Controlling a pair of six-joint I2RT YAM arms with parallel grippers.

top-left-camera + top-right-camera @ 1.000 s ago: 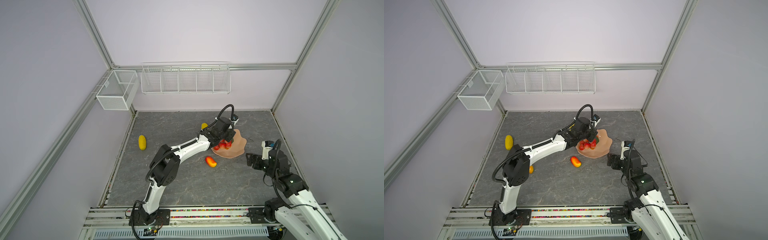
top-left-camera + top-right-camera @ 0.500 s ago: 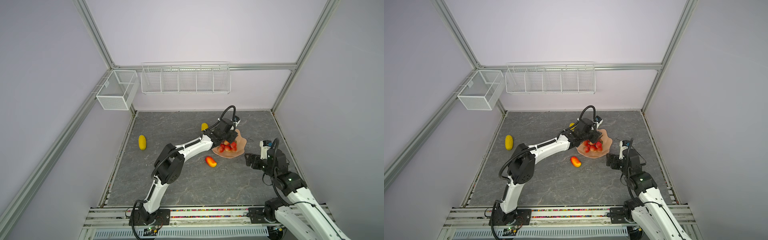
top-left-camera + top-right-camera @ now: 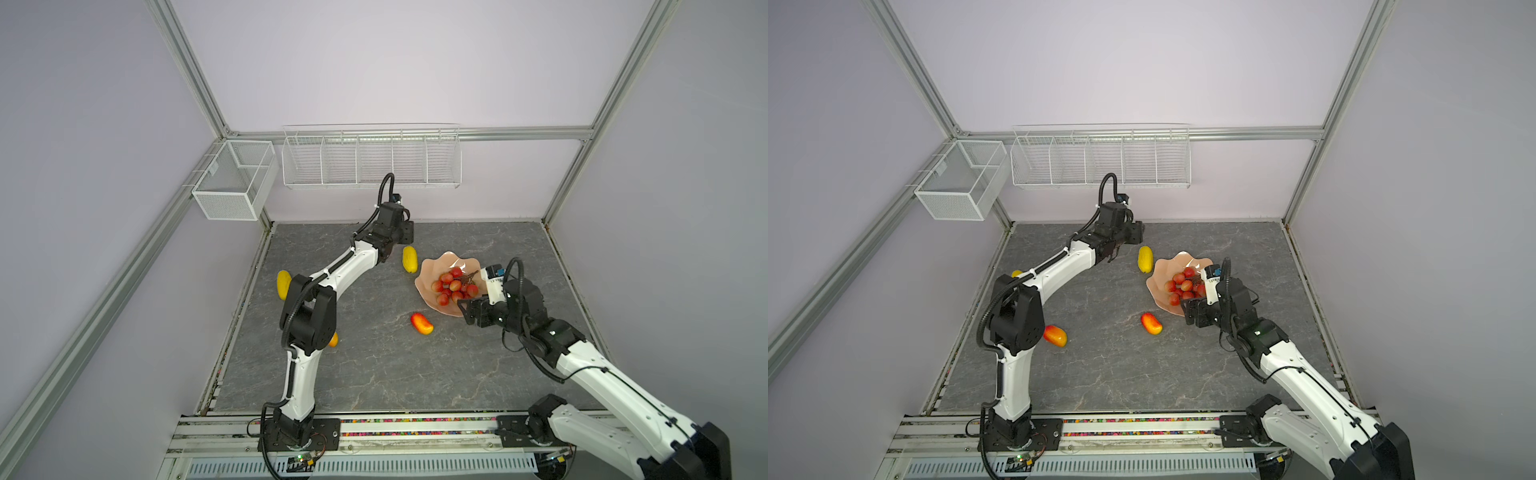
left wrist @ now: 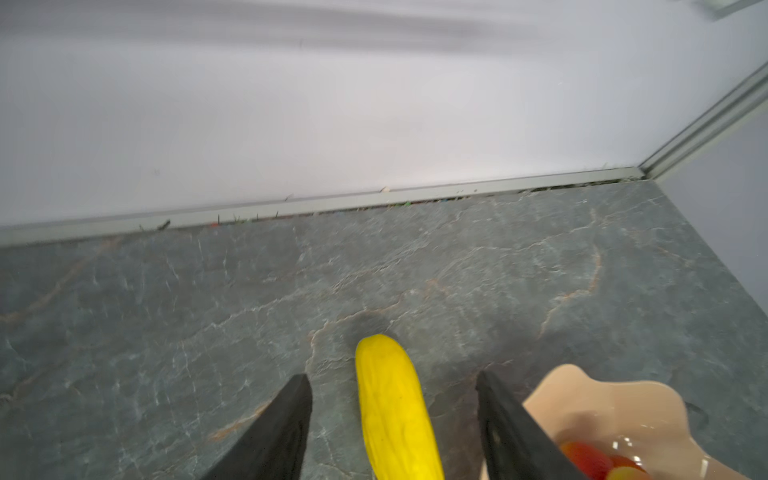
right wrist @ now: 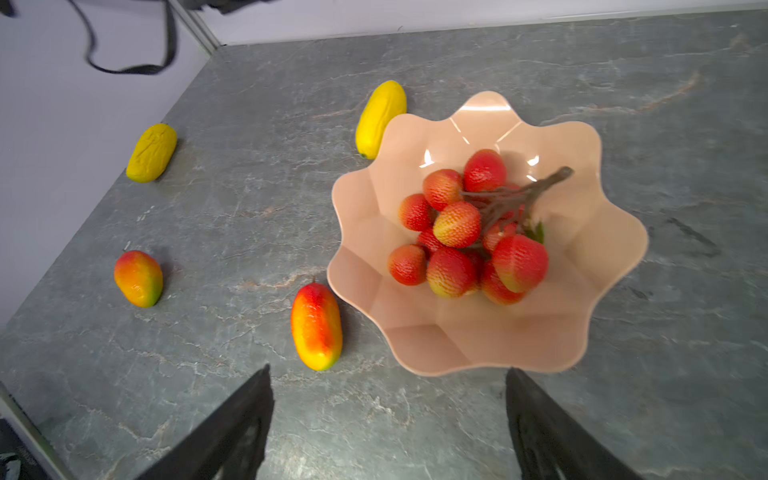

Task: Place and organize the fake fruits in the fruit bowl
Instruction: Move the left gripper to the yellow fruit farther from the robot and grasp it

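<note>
Outer mango-shaped fruit (image 3: 333, 340): mostly behind the left arm (image 3: 309, 316) in a top view.
Outer yellow bumpy fruit (image 3: 1016, 273): only a sliver past that arm.
Near yellow bumpy fruit (image 4: 395, 415): cut by the left wrist view's edge.
Fruit bowl (image 4: 606, 409): cut there too; right gripper (image 3: 464, 313) covers some rim in both top views.

Pale lilac walls (image 3: 374, 62), aluminium frame (image 3: 188, 72), white wire baskets (image 3: 370, 163), grey marbled floor (image 3: 374, 365).
</note>
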